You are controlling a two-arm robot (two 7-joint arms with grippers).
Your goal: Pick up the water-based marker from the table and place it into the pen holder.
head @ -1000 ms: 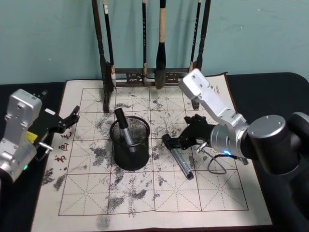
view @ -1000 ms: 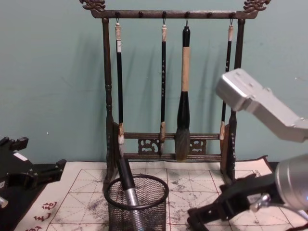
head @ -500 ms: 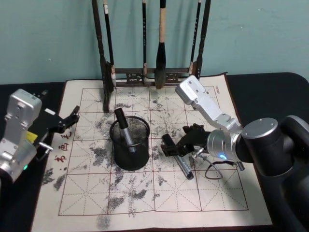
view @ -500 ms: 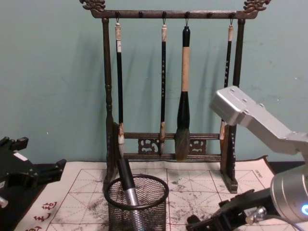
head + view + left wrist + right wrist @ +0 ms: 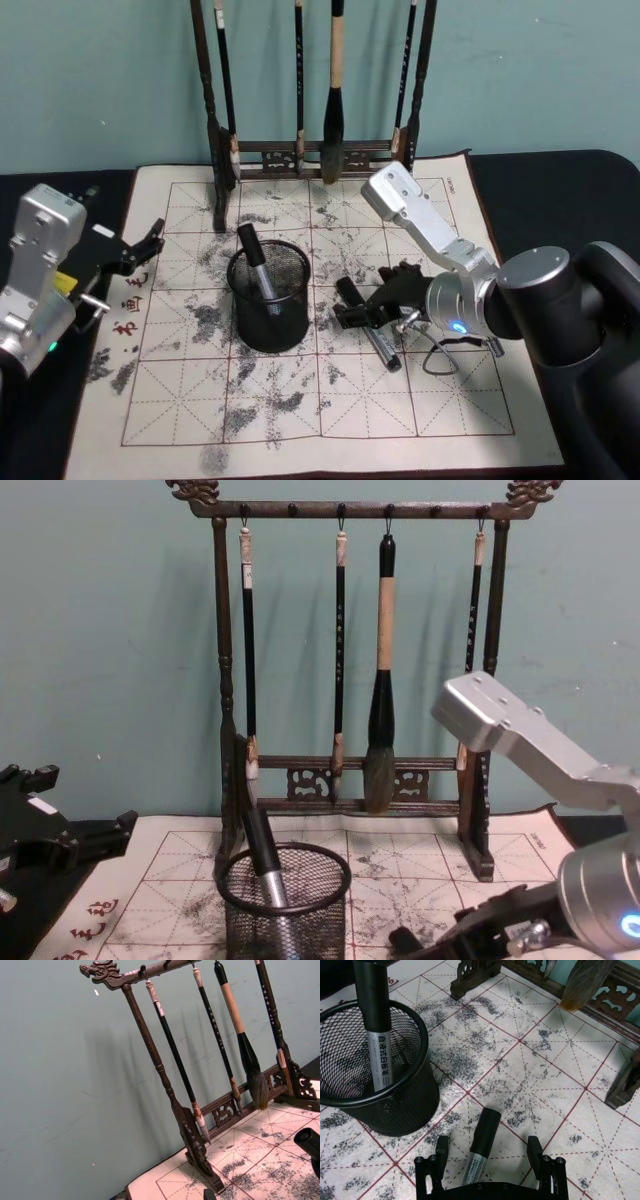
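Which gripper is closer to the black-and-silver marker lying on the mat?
Right. The right gripper, fingers open, straddles the black-and-silver marker; the left gripper hovers at the white felt mat's left edge.

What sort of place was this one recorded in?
Probably a calligraphy desk staged indoors: a wooden brush rack hung with brushes, a red-gridded, ink-stained felt mat, and a mesh pen holder.

1. You had the mat [image 5: 300, 420] lying on the bench [image 5: 560, 170], with the brush rack [image 5: 300, 155] standing at its far edge.
2. The pen holder [image 5: 268, 300] stood on the mat before the rack's left post, with a marker [image 5: 256, 265] leaning inside it.
3. To the holder's right, a second marker [image 5: 485, 1130] lay on the mat between the spread fingers of your right hand [image 5: 487, 1150].
4. Your left hand [image 5: 150, 240] sat over the mat's left edge.
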